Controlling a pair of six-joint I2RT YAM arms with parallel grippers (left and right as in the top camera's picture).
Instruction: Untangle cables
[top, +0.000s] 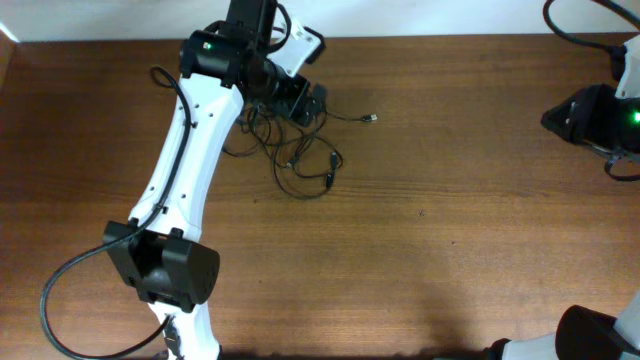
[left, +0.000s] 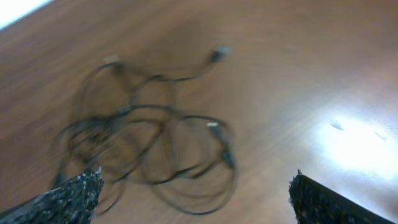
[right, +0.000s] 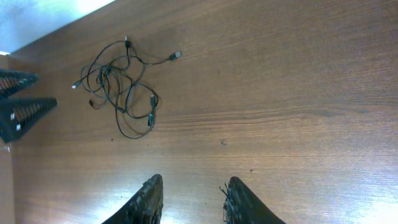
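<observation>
The cables (top: 288, 152) lie tangled on the bench (top: 450, 200), upper centre. Left hand (left: 196, 182) released wide (right hand (right: 194, 184) parted too), both empty.

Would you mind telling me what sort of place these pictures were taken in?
Probably a robotics lab or test bench: two white robot arms stand at a wooden table, with a tangle of thin black cables lying on it.

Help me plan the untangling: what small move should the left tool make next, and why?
Probably lower the left tool, open and empty above the cables, onto the stray plug end, which juts clear of the knot.
</observation>
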